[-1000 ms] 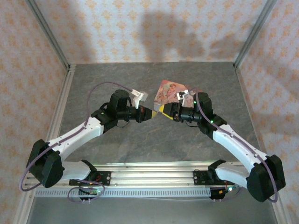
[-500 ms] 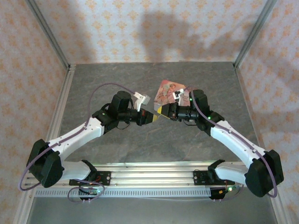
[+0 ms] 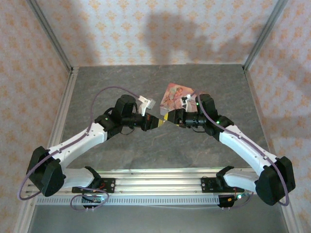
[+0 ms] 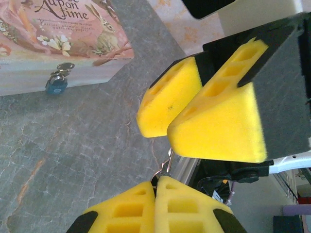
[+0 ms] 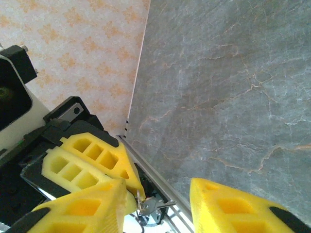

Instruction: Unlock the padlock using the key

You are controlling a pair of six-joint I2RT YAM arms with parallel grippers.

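The left gripper (image 4: 156, 180) pinches the key (image 4: 165, 166) above the table's (image 3: 112, 82) middle, the right gripper (image 5: 159, 190) gapes just beside it (fingers apart), and the padlock (image 4: 56, 85) hangs on the pink box (image 4: 63, 34)

Grey marbled tabletop (image 3: 160, 150) under soft light, boxed in by walls (image 3: 121, 34) of pale peach patterned wallpaper, metal posts (image 3: 51, 35) at the back corners, slotted aluminium rail (image 3: 155, 174) along the near edge, blurred shadows (image 3: 170, 26) up on the back wall.

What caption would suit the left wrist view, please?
Left gripper pinches the key; the padlock hangs on the box.
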